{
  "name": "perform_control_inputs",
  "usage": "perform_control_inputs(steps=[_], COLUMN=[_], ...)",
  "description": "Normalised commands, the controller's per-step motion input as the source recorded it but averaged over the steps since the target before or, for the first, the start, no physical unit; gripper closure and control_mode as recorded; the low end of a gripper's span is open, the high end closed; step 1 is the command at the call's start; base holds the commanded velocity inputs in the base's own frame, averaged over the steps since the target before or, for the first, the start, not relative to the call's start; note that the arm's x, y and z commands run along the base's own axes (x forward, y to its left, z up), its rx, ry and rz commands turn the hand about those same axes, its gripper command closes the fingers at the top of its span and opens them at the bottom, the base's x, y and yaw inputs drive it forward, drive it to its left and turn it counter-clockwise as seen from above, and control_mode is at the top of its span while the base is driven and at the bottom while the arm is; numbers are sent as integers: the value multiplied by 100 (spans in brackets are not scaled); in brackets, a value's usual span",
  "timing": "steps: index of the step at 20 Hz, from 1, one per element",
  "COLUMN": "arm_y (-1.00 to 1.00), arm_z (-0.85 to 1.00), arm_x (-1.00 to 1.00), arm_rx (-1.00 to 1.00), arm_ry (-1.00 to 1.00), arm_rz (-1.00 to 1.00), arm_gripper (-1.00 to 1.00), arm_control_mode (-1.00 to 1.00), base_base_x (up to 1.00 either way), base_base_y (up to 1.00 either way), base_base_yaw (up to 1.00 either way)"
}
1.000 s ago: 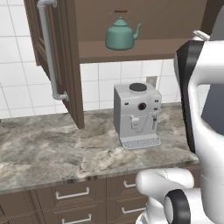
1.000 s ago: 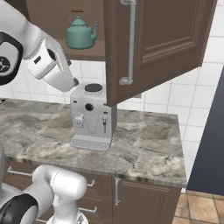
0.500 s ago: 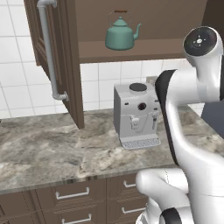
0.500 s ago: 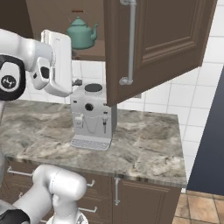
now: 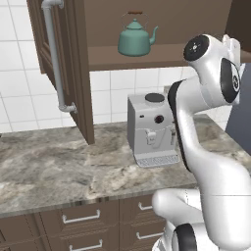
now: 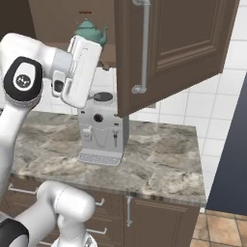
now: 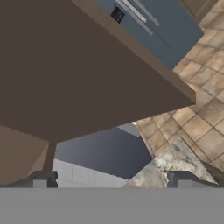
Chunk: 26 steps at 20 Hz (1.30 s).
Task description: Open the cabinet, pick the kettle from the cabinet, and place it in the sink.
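Jaws spread wide and holding nothing, the white arm's two-finger gripper [image 7: 111,179] is facing the open dark brown wooden cabinet [image 5: 66,63], where the small teal-green kettle [image 5: 135,39] is sitting on its shelf; a careless reach risks clipping the door or the grey coffee machine [image 5: 152,128].

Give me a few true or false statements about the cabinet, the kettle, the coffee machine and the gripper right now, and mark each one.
1. The cabinet door is open. True.
2. The kettle sits on the counter. False: it stands on the cabinet shelf.
3. The coffee machine stands on the counter below the kettle. True.
4. The gripper holds the kettle. False: its jaws are open and empty.
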Motion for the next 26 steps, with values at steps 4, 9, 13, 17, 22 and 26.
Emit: perform_control_inputs(steps=[4, 9, 13, 17, 22, 26], arm_y=[-31, -33, -38, -44, -48, -54], arm_z=[9, 0, -4, -4, -6, -5], arm_x=[2, 0, 0, -6, -16, -24], arm_rx=[17, 16, 9, 2, 0, 0], arm_ry=[-16, -22, -30, -30, -26, -22], arm_rz=[-31, -24, -15, -12, -9, -7], arm_gripper=[-100, -100, -100, -100, -100, -100], arm_control_mode=[-100, -100, -100, -100, -100, -100], base_base_x=[0, 0, 0, 0, 0, 0], base_base_y=[0, 0, 0, 0, 0, 0], base_base_yaw=[0, 0, 0, 0, 0, 0])
